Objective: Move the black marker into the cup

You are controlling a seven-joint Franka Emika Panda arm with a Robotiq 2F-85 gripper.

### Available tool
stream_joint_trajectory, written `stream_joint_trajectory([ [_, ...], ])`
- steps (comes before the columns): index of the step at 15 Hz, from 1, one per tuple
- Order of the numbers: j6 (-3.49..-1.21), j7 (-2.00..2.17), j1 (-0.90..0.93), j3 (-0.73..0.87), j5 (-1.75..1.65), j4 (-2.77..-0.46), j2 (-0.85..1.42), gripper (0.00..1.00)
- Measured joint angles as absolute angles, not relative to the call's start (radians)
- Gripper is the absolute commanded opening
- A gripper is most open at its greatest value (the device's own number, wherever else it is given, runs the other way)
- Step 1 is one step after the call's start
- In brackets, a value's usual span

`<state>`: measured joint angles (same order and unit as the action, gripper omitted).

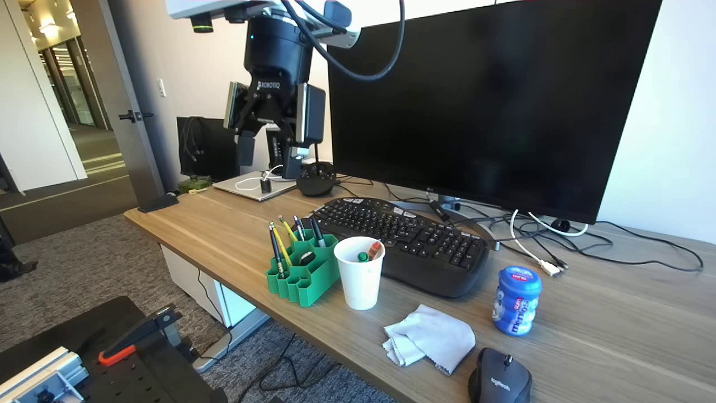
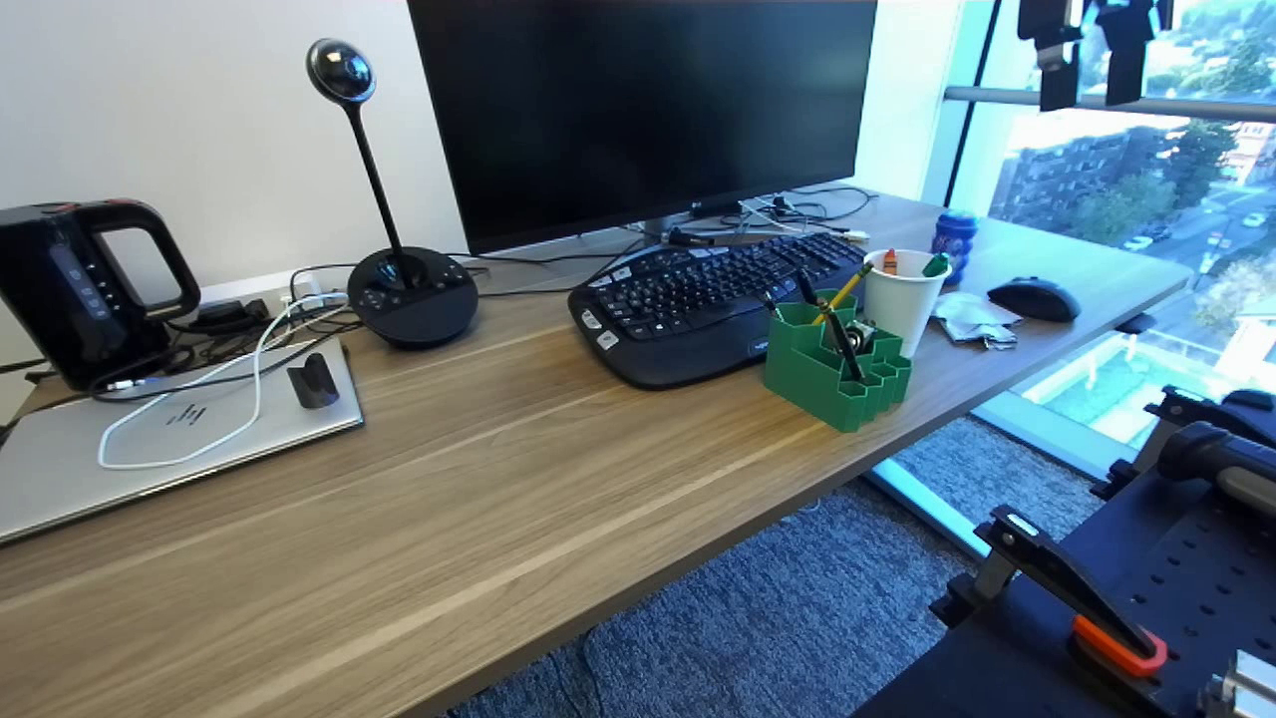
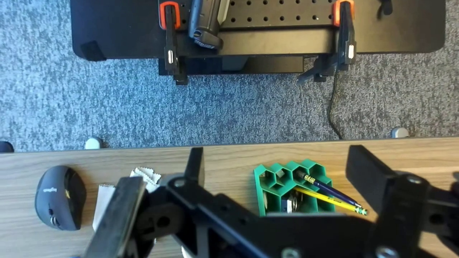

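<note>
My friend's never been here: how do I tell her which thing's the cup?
Start at the big black monitor, then come forward to the black keyboard. In front of it, between the green organizer and the pale cloth, stands the cup. Unlike its neighbours, it's white and round, narrower at the bottom, with a green end and an orange-red end showing inside.

A monitor (image 1: 486, 106), keyboard (image 1: 397, 238) and mouse (image 1: 502, 378) on a desk (image 1: 224, 224) mark an office
</note>
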<state>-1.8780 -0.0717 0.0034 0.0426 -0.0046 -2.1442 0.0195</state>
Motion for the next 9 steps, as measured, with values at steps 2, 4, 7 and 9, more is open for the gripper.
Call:
stream_joint_trajectory([
  [2,-1.920,-0.091,0.003,0.043,-0.007,-2.144,0.019,1.00],
  [4,-1.989,-0.102,0.003,0.043,-0.007,-2.148,0.019,1.00],
  [7,-2.058,-0.155,0.003,0.043,-0.007,-2.155,0.022,1.00],
  [9,-2.068,-0.201,0.002,0.043,-0.006,-2.156,0.027,1.00],
])
